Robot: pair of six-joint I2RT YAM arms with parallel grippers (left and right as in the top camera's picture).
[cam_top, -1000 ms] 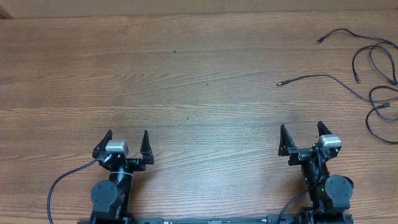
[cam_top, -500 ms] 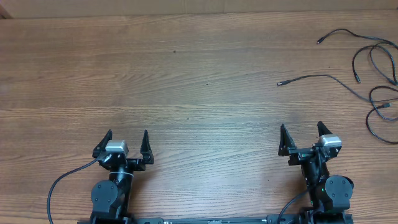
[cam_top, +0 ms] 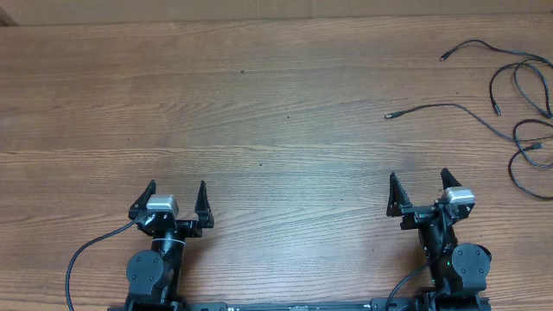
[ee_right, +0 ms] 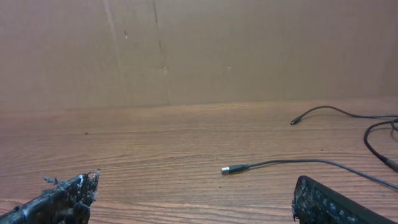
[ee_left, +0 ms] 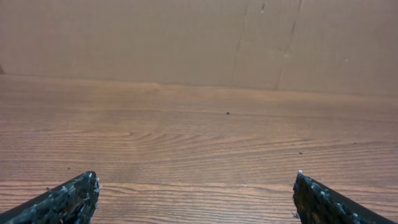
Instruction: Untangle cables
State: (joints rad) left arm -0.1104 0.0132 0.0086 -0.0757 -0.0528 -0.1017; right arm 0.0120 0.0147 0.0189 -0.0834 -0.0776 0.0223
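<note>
The cables (cam_top: 518, 95) are thin black cords looped together at the far right of the wooden table (cam_top: 259, 112), running off the right edge. One plug tip (cam_top: 389, 115) points left toward the table's middle, and another tip (cam_top: 444, 57) lies further back. In the right wrist view the nearer plug (ee_right: 231, 168) lies ahead of the fingers, with the other cord end (ee_right: 297, 121) behind it. My right gripper (cam_top: 418, 187) stands open near the front edge, well short of the cords. My left gripper (cam_top: 177, 192) is open at the front left, with only bare wood ahead of it.
A brown cardboard wall (ee_left: 186, 37) closes off the table's far side. The arms' own thicker black wires (cam_top: 86, 255) trail by the bases at the front edge.
</note>
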